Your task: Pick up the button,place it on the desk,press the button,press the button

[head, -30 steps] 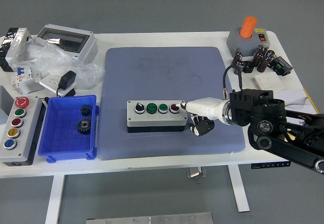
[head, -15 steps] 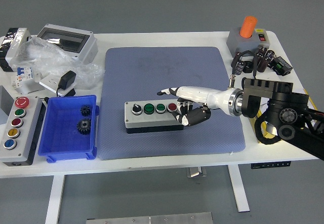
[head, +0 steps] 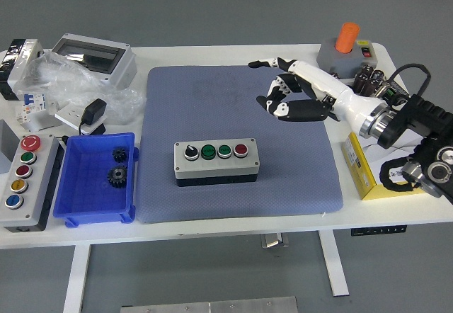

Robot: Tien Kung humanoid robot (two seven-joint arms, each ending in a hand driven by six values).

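Observation:
A grey button box (head: pixel 216 161) lies on the blue mat (head: pixel 212 93), slightly left of the mat's middle. Its top carries a black selector knob, two green buttons and a red button (head: pixel 241 150). My right hand (head: pixel 277 88) hangs above the mat's far right part, well clear of the box and up to its right. Its index finger points left, the other fingers are curled, and it holds nothing. The left arm is out of the picture.
A blue bin (head: pixel 85 185) with two black gears sits left of the mat. A second button box (head: pixel 21 178) lies at the left edge. At far left are a clear-lidded enclosure (head: pixel 92 57) and plastic bags; at far right a grey box with an orange knob (head: pixel 345 47) and a yellow pad (head: pixel 359 173).
My right hand has left the red button, lifting up and back to the far right of the mat. The button box slid slightly left before the hand withdrew.

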